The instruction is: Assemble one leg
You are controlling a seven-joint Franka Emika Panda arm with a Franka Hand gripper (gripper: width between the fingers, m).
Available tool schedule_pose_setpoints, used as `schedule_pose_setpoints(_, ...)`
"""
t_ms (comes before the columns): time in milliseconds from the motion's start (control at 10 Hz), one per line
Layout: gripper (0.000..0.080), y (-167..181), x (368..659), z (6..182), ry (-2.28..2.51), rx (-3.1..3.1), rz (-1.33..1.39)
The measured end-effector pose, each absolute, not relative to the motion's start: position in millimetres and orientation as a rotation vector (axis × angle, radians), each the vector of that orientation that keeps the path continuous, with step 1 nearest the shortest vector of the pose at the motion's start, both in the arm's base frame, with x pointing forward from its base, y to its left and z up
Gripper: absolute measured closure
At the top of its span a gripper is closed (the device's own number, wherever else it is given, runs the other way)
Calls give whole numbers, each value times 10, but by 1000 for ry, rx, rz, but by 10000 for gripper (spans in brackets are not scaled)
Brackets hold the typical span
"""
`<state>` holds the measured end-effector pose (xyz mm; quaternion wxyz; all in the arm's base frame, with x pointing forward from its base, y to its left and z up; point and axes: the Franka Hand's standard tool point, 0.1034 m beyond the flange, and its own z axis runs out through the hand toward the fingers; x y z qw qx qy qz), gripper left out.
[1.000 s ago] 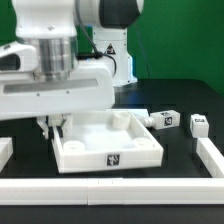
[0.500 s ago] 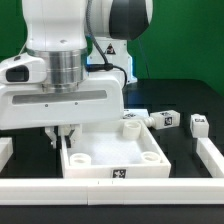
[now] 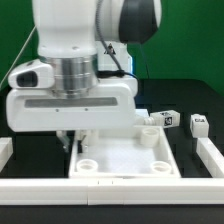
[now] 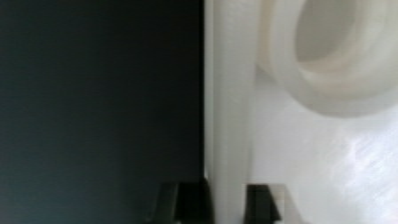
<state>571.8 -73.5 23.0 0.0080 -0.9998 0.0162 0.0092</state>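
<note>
While down low, claw [image 3: 72,142] tight on panel [image 3: 122,158] wall, tagged leg [image 3: 165,120] near, ext. view's right

Centre filled by panel [image 3: 125,158]; legs [image 3: 165,120] crowd exterior view's right.

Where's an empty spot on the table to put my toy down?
In the exterior view, bare table lies between the left rail and the panel, with a narrower strip between the panel and the right rail. Crowded: behind the panel's right corner, where the legs lie, and its left wall, where the hand grips.
</note>
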Motion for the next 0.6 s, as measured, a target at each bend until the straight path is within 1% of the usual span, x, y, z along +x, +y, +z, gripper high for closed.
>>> schedule_pose_setpoints(200, 742, -505, 5709, 126, 109, -3109, -10)
schedule_pose_setpoints(400, 742, -281, 5727, 117, 106, -3103, -9)
schedule_pose_setpoints(600, 742, -204, 5740, 116, 87, -3108, -14)
